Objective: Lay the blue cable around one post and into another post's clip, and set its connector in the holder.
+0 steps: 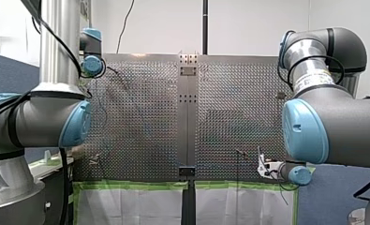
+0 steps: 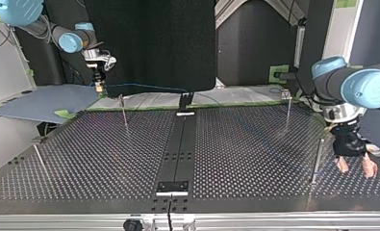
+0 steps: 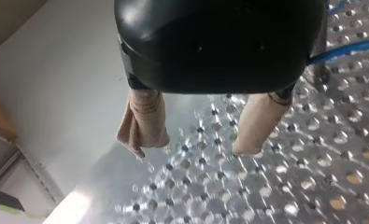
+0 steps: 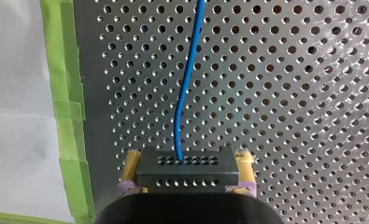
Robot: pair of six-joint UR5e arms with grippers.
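One cable (image 4: pixel 185 93), connector (image 4: pixel 188 173) gripped.
Right gripper (image 4: pixel 188 162) pinches connector; left gripper (image 3: pixel 196 137) gapes empty; cable could snag a post (image 2: pixel 124 113), tugging connector askew.

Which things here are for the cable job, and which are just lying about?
For the job:
cable
connector, clamped in my right pincer
posts
my left pincer, open
table

Lying about:
green tape
white sheet
blue sheet
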